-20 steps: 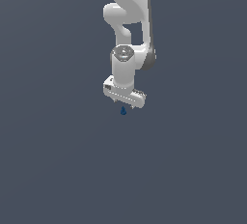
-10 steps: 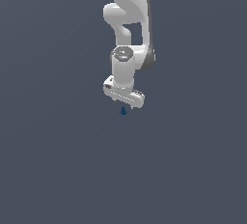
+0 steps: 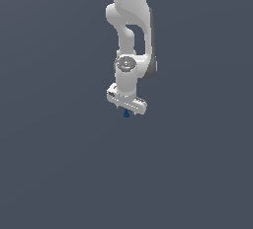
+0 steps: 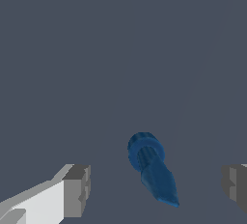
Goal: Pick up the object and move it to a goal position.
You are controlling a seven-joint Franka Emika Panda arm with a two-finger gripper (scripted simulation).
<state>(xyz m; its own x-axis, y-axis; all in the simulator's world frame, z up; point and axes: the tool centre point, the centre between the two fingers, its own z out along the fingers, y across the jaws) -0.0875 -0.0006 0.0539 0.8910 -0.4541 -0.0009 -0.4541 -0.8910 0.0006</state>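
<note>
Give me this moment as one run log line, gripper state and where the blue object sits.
gripper: open | blue object: between the fingers, touching neither | exterior view: object just under gripper | grasp: not yet made

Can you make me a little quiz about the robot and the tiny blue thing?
1. True or false: the gripper has its fingers squeezed tight on the blue object.
2. What colour is the robot arm? A) white B) red C) yellow
3. Fill in: in the exterior view the blue object shows just below the ____.

Key:
1. False. The wrist view shows the fingers wide apart, with gaps on both sides of the object.
2. A
3. gripper
</note>
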